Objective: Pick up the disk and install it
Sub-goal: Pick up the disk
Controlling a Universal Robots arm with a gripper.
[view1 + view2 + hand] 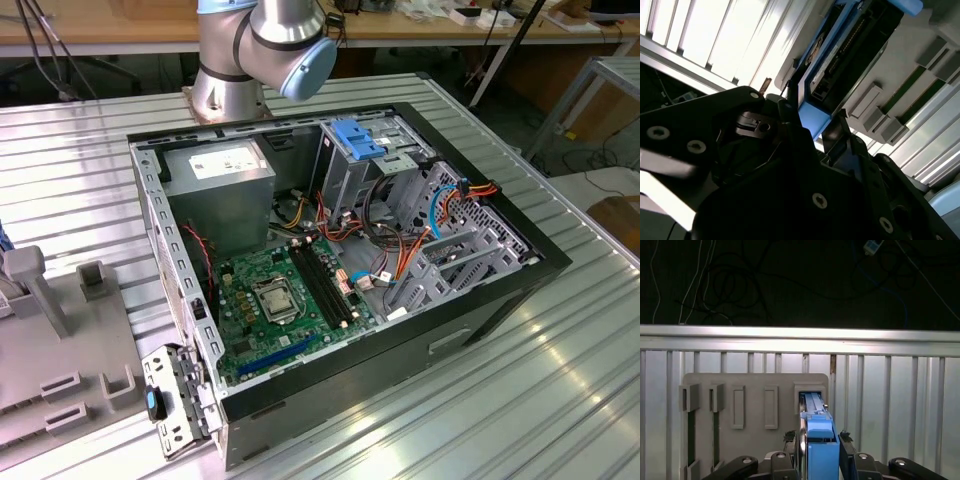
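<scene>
The disk point(815, 410) stands on edge in a slot of the grey fixture plate point(755, 385), drive body down in the slot and the bright blue carrier frame toward me. In the second wrist view the disk point(850, 50) shows its dark metal side, with the blue frame wrapped round its near end. My jaws are closed on that blue end: one of the black fingers point(845, 440) presses each flank of the carrier, with no gap visible on either side, and in the second wrist view the fingers point(837, 135) sit tight against the blue plastic. The lower part of the disk is inside the slot's raised rim. Other slots in the plate lie beside it, two long narrow ones and two short ones. The plate rests on the ribbed aluminium counter point(890, 390). In the exterior view the fixture plate point(60, 340) lies at the exterior view's left, close beside the open computer case point(400, 350), which lies on its side on the counter point(520, 400). Inside the case are the green motherboard point(270, 300), the grey power supply point(220, 190), loose coloured cables, and a grey drive cage point(345, 180) with a blue bracket point(357, 137) on top. My arm's base point(265, 40) stands on the counter behind the case.
</scene>
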